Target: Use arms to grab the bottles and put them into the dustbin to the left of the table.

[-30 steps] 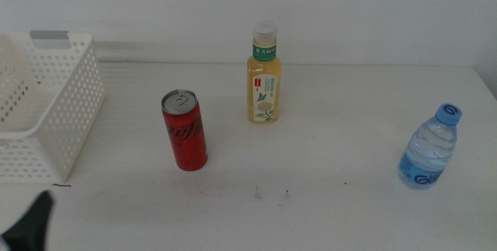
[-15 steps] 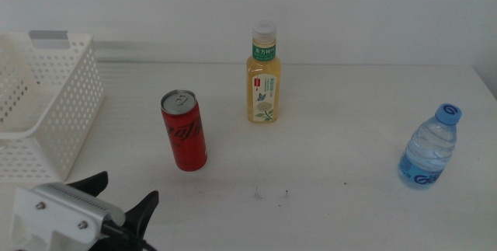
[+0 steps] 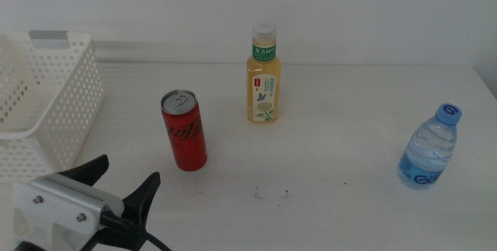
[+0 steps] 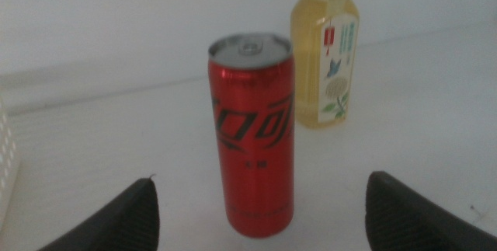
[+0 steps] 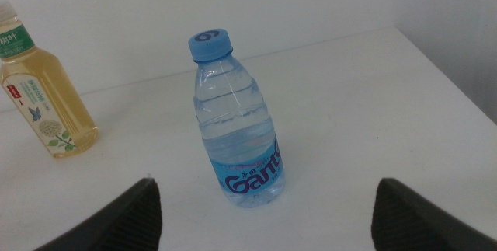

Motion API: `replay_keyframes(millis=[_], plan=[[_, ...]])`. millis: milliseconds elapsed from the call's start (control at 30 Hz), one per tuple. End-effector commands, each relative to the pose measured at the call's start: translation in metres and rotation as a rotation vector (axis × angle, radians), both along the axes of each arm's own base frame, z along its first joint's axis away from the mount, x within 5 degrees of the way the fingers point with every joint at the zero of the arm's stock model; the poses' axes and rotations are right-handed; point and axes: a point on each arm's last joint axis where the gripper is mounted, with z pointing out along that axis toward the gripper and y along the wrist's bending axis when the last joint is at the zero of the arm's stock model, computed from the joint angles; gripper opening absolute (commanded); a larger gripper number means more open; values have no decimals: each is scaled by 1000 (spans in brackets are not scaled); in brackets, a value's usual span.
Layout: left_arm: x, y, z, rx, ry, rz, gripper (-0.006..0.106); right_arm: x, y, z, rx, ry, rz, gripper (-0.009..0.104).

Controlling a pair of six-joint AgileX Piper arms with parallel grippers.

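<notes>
A slim red soda can [image 3: 184, 130] stands upright left of the table's middle, also in the left wrist view [image 4: 251, 168]. Behind it stands the yellow tea bottle [image 3: 264, 75] [image 4: 324, 49] [image 5: 43, 95]. The small clear water bottle [image 3: 429, 148] with a blue cap stands at the right, centred in the right wrist view [image 5: 237, 123]. My left gripper [image 3: 126, 177] [image 4: 260, 204] is open, low at the front left, its jaws spread wide just short of the can. My right gripper [image 5: 268, 204] is open in front of the water bottle, apart from it. The white dustbin [image 3: 46, 111] sits at the left.
The white table [image 3: 334, 165] ends at its right edge just past the water bottle. A plain white wall rises behind the table. Small dark specks lie on the tabletop in front of the can.
My left gripper has come up from the bottom left corner and advanced toward the red can, jaws spread. The bottles and the dustbin have not moved.
</notes>
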Motion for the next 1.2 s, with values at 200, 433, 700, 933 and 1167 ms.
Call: replay_keyframes(millis=[200,433,700,933,1167], plan=[[2,-4,3,-22,-17,-23,88,0,-1,0,-6,-11,-8,80],[32,-17,-4,2,11,-8,88,0,-1,0,-6,-11,-8,80],[64,-34,-37,-33,89,-2,88,0,-1,0,-6,-11,-8,80],[99,-49,-48,-46,78,24,88,0,-1,0,-6,-11,-8,80],[130,-63,-51,-23,41,39,88,0,-1,0,-6,-11,-8,80]])
